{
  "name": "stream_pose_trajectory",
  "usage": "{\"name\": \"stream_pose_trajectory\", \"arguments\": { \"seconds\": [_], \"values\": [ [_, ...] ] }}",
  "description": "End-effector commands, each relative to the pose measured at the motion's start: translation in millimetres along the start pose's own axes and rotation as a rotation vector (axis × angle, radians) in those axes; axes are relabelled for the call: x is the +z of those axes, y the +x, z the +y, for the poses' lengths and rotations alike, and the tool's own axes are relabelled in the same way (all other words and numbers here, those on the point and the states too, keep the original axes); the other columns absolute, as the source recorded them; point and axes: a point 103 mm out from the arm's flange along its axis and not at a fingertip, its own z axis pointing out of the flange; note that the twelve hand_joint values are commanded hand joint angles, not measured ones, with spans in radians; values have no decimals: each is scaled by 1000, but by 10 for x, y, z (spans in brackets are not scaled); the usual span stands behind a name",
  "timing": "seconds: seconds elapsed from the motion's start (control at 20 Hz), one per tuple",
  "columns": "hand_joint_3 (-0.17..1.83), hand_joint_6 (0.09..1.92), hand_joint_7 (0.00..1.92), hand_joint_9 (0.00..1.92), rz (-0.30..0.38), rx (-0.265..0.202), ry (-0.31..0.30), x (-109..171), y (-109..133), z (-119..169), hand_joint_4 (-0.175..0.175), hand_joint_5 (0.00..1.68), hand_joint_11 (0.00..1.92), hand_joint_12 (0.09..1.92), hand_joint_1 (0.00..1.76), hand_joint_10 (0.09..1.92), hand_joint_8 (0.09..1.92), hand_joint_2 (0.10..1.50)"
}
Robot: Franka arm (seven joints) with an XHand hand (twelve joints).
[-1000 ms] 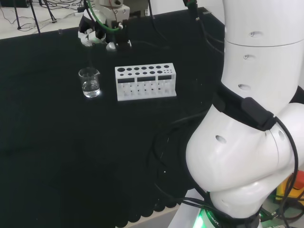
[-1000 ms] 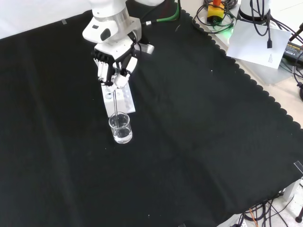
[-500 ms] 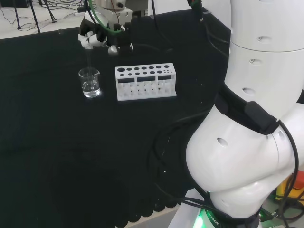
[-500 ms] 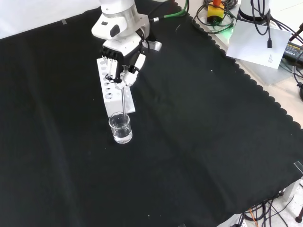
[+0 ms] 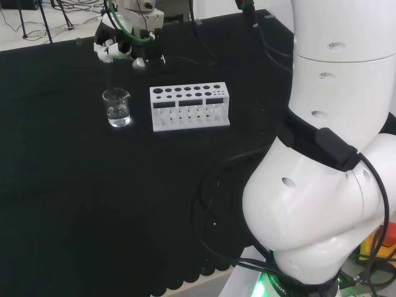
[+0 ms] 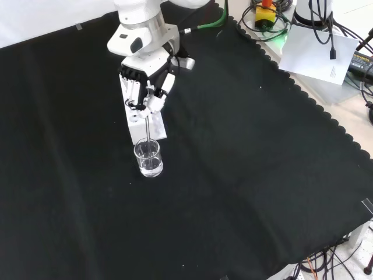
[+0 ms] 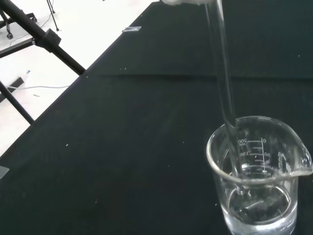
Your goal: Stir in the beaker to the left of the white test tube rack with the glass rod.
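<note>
Glass rod [image 6: 150,127] hangs nearly upright from the hand [image 6: 146,87], whose fingers pinch its top; its lower tip dips into the beaker [image 6: 148,158] just beside the white rack [image 5: 189,106].

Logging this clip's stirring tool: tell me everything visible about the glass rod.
The glass rod is a thin, clear, straight stick, hard to see against the black cloth. It hangs almost upright with a slight tilt. Its top is pinched in the curled fingers of the hand. Its lower end passes inside the rim of the beaker and dips into the clear liquid near the bottom, close to the wall. The beaker stands beside the white test tube rack.
</note>
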Motion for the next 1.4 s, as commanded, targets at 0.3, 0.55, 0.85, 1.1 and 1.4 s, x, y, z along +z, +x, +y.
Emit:
{"name": "stream_pose_trajectory", "arguments": {
  "seconds": [0.3, 0.55, 0.85, 1.1, 1.4],
  "values": [
    [0, 714, 937, 1643, -5, 50, -6, -96, -290, -169, -175, 964, 1671, 806, 1268, 978, 1391, 1141],
    [0, 713, 937, 1643, -16, 22, 7, -54, -91, -261, -175, 964, 1671, 806, 1268, 977, 1390, 1141],
    [0, 712, 938, 1644, -20, -31, 7, 0, 142, -193, -175, 965, 1671, 806, 1268, 976, 1389, 1140],
    [0, 711, 938, 1644, -15, -35, 13, -18, 63, -31, -175, 966, 1671, 806, 1268, 975, 1389, 1140],
    [0, 710, 939, 1643, -12, -1, 10, -123, -210, -6, -175, 966, 1671, 806, 1268, 975, 1388, 1140]
  ]
}}
